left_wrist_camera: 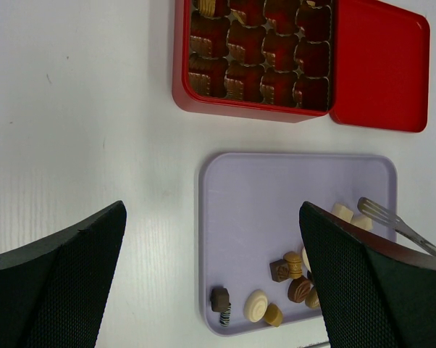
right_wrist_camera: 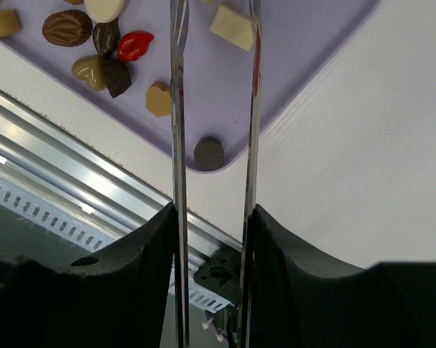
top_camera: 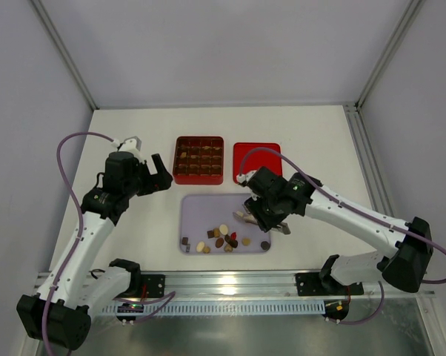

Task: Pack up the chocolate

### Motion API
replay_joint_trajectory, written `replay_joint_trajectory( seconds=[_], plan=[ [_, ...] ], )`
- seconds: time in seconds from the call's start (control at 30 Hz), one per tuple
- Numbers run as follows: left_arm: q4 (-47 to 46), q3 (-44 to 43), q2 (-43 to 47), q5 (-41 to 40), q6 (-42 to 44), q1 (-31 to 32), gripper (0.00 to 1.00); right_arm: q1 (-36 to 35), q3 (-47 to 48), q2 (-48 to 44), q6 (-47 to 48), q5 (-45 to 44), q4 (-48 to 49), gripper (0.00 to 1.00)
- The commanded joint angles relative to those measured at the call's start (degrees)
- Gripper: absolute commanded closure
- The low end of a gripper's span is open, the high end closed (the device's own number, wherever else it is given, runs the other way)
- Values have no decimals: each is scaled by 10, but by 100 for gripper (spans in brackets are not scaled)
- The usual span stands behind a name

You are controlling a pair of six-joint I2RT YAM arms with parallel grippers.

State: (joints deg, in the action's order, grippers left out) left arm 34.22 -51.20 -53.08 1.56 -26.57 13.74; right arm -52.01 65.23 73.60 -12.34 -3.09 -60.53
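Observation:
The chocolate (top_camera: 223,240) lies loose along the near side of a pale lilac tray (top_camera: 208,211), in dark brown, tan and cream, with one red piece (right_wrist_camera: 135,45). My right gripper (top_camera: 266,215) is over the tray's right part, shut on metal tongs (right_wrist_camera: 178,109). The two tong blades stand apart and their tips run out of the right wrist view. A cream square (right_wrist_camera: 232,27) and a dark round piece (right_wrist_camera: 208,153) lie near the blades. My left gripper (top_camera: 158,176) is open and empty, above the table left of the tray. The sweets (left_wrist_camera: 290,268) also show in the left wrist view.
A red box with a grid of compartments (top_camera: 199,159) stands behind the tray, some cells holding sweets. Its red lid (top_camera: 256,159) lies flat to its right. An aluminium rail (top_camera: 230,282) runs along the table's near edge. Walls enclose the table at the back and sides.

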Motion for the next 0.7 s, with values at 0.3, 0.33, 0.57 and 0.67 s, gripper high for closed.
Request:
replay_joint_trajectory(
  seconds=[0.3,0.33,0.57,0.67],
  plan=[
    [-6,-14,3,-2,4,-3,0,-28,25,40,3,-44,24,58],
    [-6,-13,3,-2,4,-3,0,-28,24,39,1,-46,24,59],
    [-7,-14,4,-3,4,-3,0,-29,34,39,-1,-39,13,66],
    [-6,-14,4,-2,4,-3,0,-29,51,38,-4,-39,5,67]
  ],
)
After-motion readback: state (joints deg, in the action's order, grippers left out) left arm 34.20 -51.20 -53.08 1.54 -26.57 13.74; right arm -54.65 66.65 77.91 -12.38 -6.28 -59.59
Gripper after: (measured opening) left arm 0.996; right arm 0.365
